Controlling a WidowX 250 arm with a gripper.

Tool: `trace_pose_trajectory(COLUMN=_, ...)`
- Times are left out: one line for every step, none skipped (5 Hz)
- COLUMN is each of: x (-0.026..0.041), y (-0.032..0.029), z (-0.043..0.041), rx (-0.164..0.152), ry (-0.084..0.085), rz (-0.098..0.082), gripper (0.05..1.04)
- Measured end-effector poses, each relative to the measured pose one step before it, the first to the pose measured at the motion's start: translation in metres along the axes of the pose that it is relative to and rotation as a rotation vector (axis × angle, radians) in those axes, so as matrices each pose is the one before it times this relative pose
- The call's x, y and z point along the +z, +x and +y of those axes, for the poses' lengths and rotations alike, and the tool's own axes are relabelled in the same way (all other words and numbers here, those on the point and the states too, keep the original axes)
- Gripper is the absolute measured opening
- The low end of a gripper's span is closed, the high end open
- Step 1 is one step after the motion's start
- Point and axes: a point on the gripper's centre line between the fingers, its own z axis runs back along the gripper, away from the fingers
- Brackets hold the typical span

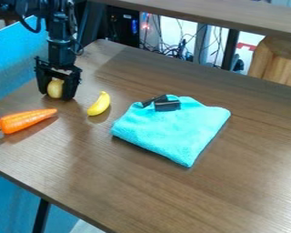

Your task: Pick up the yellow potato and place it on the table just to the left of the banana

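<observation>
By the left edge of the bench (166,191), a yellowish round object (55,87) is held in the end effector (54,93). A yellow banana (99,104) and, closer to the left corner, an orange carrot (27,120) are placed nearby. Small black pieces (167,105) are carried by a folded turquoise cloth (172,132).

At the upper left, a toy (55,86) is inside my gripper (55,94). On the table (233,182), a carrot (27,121) lies at left edge, a banana (99,104) right of it, a cloth (172,129) near the centre.
</observation>
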Motion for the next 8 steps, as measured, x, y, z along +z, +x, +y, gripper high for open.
trace_pose_trajectory(x=-0.00084, y=-0.00044, z=-0.00054, rx=0.0020, ry=0.0002, rz=-0.0064, gripper=1.006)
trace_pose_trajectory(x=0.00000, y=-0.00009, z=-0.00053, rx=-0.0012, ry=-0.0034, rz=0.0006, gripper=1.007)
trace_pose_trajectory(x=0.00113, y=0.00014, z=-0.00005, rx=-0.0008, ry=-0.0014, rz=-0.0004, gripper=1.007)
trace_pose_trajectory(x=0.00058, y=0.00000, z=-0.00268, rx=-0.0115, ry=-0.0091, rz=-0.0111, gripper=1.006)
trace_pose_trajectory(x=0.01384, y=-0.00653, z=-0.00351, rx=-0.0031, ry=-0.0078, rz=-0.0459, gripper=1.004)
trace_pose_trajectory(x=0.03046, y=-0.00963, z=-0.00138, rx=-0.0093, ry=0.0083, rz=-0.0664, gripper=1.002)
trace_pose_trajectory(x=0.00549, y=-0.01515, z=-0.00492, rx=-0.0149, ry=-0.0068, rz=0.0090, gripper=1.002)
trace_pose_trajectory(x=0.01036, y=-0.02640, z=-0.00548, rx=-0.0117, ry=0.0197, rz=0.0103, gripper=1.002)
